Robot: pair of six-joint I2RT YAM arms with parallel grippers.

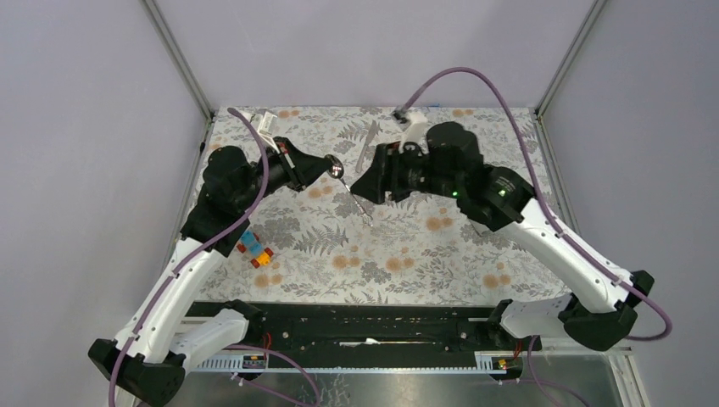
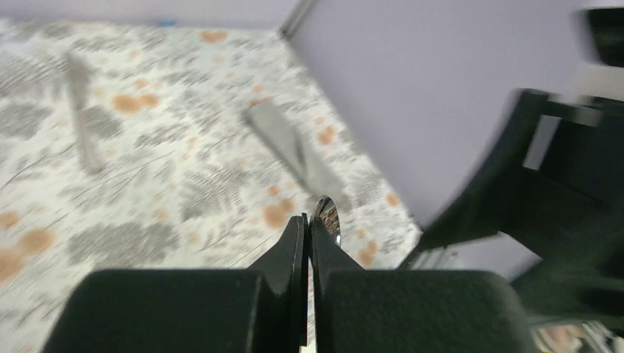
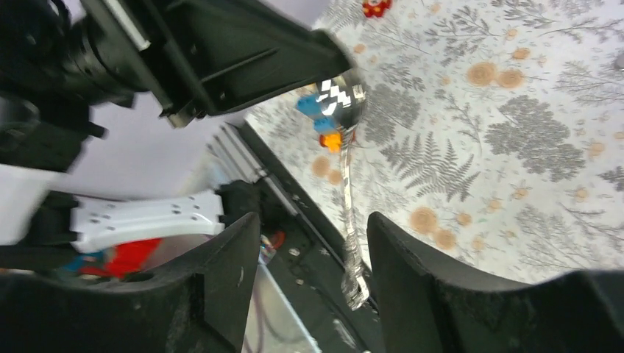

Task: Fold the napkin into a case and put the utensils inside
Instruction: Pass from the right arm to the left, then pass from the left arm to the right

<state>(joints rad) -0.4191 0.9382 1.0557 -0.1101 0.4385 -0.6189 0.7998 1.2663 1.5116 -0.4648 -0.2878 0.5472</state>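
Spoon (image 3: 345,191) bowl pinched by left hand (image 2: 307,228); right hand (image 3: 313,220) spread around handle

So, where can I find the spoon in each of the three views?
Top: spoon, centre, bowl in the left gripper.
Left wrist: spoon bowl only, bottom centre, at the fingertips.
Right wrist: spoon, centre, handle hanging between the right gripper's open fingers.
Shared landmark: floral tablecloth.

A floral cloth (image 1: 424,254), grey ferns and orange blooms, covers the bench. Small toy blocks (image 1: 255,251), blue, red, orange and yellow, sit clustered on the cloth's left part, toward its near edge. Pale walls (image 1: 356,42) rise around the cloth.
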